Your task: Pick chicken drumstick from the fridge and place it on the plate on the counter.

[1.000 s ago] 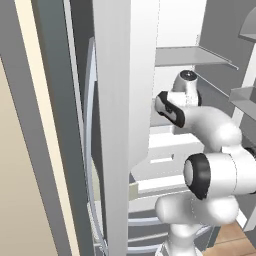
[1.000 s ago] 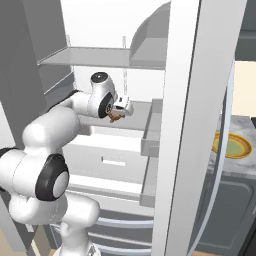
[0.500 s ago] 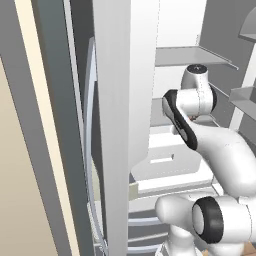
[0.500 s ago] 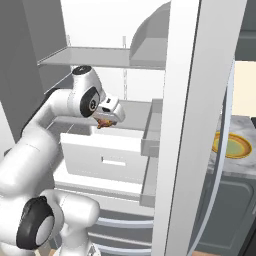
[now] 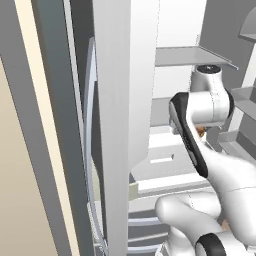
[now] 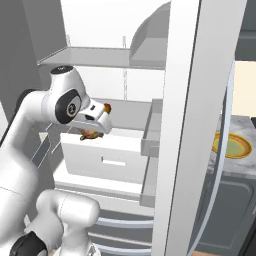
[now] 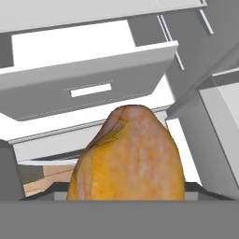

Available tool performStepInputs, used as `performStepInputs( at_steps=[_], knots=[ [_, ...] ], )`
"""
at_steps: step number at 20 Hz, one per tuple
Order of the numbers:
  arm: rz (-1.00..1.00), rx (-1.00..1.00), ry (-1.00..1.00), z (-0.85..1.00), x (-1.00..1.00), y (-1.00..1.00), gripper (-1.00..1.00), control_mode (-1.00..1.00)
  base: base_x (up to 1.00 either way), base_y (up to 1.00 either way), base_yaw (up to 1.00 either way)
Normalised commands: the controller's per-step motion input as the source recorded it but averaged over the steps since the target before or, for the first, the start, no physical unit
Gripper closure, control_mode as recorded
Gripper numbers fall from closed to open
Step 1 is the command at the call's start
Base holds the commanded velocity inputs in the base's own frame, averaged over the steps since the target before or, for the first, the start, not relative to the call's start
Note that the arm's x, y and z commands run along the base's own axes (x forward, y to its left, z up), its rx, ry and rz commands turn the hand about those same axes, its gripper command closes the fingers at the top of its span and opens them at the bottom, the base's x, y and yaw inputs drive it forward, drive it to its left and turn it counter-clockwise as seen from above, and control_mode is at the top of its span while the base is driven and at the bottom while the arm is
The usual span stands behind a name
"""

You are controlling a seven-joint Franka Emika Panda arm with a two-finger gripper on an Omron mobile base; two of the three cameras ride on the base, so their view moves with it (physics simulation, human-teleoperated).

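Observation:
The chicken drumstick (image 6: 90, 134) is a brown-orange lump held in my gripper (image 6: 93, 129), which is shut on it in front of the open fridge (image 6: 100, 57), above a white drawer (image 6: 107, 160). In the hand view the chicken drumstick (image 7: 128, 158) looms large between the fingers, with the drawer (image 7: 88, 79) beyond it. A sliver of the drumstick (image 5: 201, 131) peeks out behind my forearm in the left base view. The plate (image 6: 231, 146), orange-rimmed with a pale green centre, lies on the marble counter (image 6: 246, 125) to the right, past the fridge door.
The fridge's white door edge (image 6: 185, 115) stands between my gripper and the counter. A grey shelf (image 5: 190, 56) hangs above my wrist, and door racks (image 5: 242, 100) jut out at the right. Lower drawers (image 6: 120, 225) sit below.
My arm has drawn back out of the fridge with the drumstick still gripped, the hand shifting left and slightly down in the right base view. The elbow has swung lower.

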Motion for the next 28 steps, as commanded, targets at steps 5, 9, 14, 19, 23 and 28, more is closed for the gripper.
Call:
performStepInputs(
  at_steps=[5,9,14,19,23,28],
  knots=[
    [0.00,0.00,0.00,0.23,-0.86,0.23,1.00,-1.00,0.00,0.00,0.00],
    [0.02,0.02,0.00,0.07,-0.91,0.03,1.00,-1.00,0.00,0.00,0.00],
    [0.01,0.01,0.01,0.17,-0.74,0.01,1.00,-1.00,0.00,0.00,0.00],
    [0.02,0.00,0.00,0.23,-0.20,0.00,1.00,-1.00,0.00,0.00,0.00],
    [0.06,0.04,0.03,0.23,0.00,0.00,1.00,-1.00,0.00,0.00,0.00],
    [0.06,0.09,0.13,0.02,0.00,0.00,1.00,-1.00,0.00,0.00,0.00]
  ],
)
